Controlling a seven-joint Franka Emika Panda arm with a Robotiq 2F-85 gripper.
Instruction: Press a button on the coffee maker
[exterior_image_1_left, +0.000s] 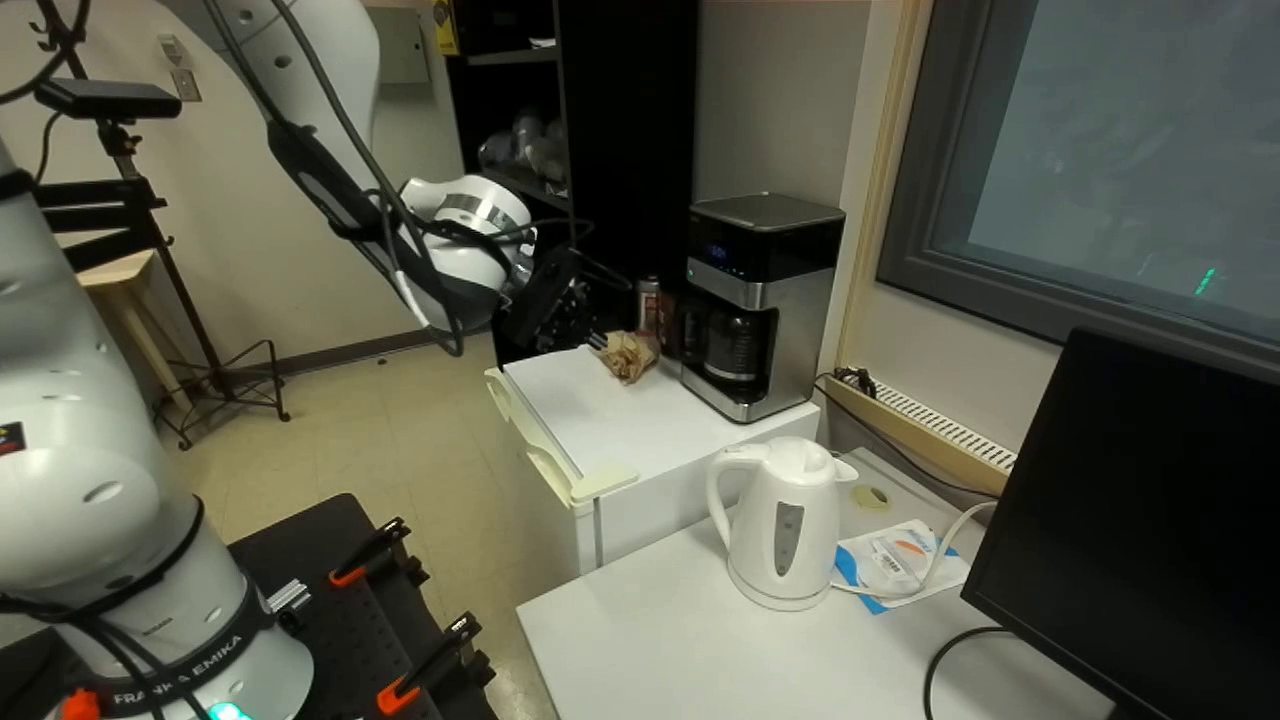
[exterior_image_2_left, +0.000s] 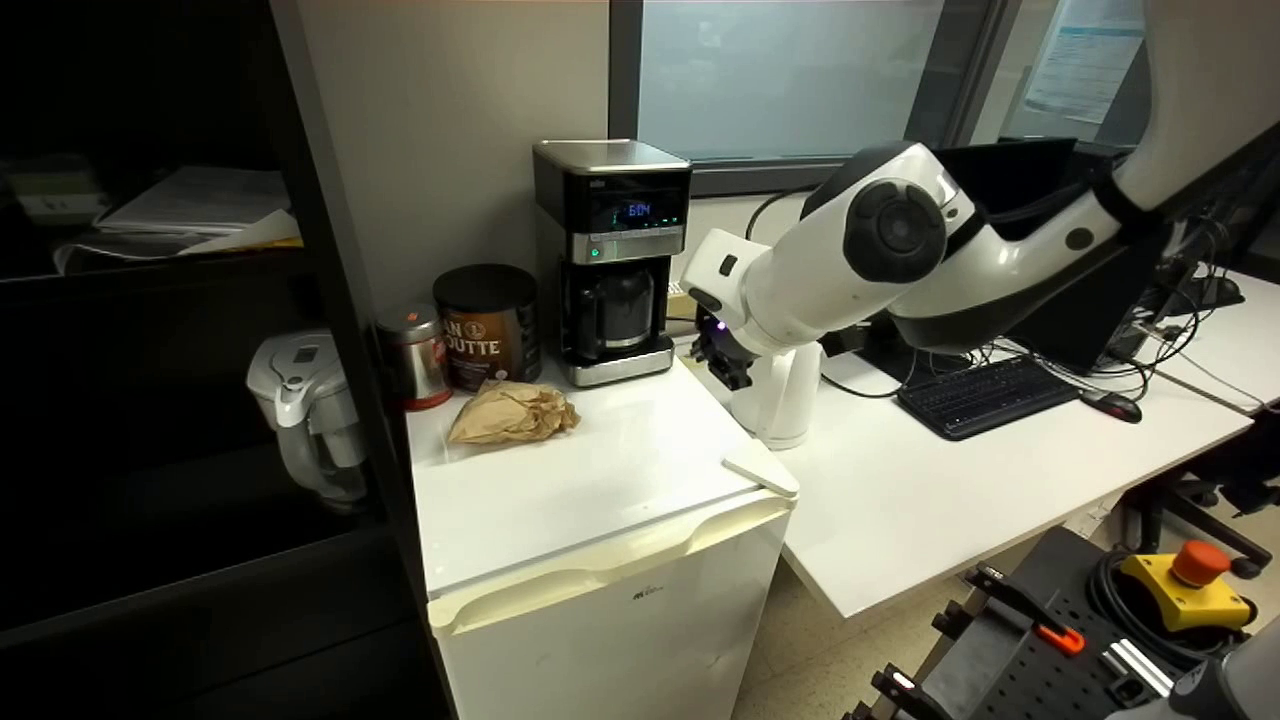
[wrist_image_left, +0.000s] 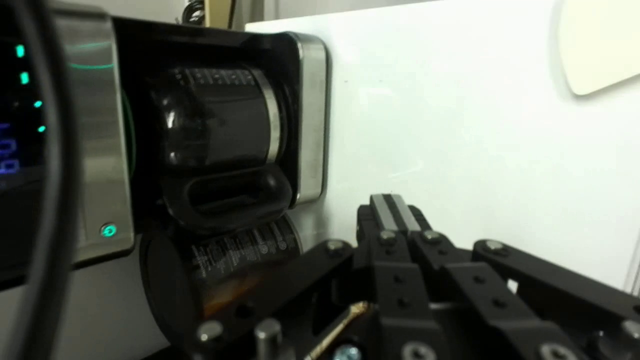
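Note:
The black and silver coffee maker stands upright on the white fridge top, and it also shows in an exterior view. The dark carafe sits in its recess. In the wrist view the coffee maker appears sideways at left. A green-lit round button is on its silver band, and the button also shows in an exterior view. The blue display is lit above the band. My gripper is shut with its fingertips together and nothing between them. It is apart from the coffee maker, in front of it.
A brown paper bag, a coffee can and a metal canister stand beside the coffee maker. A white kettle and a monitor are on the adjoining desk. A black shelf borders the fridge.

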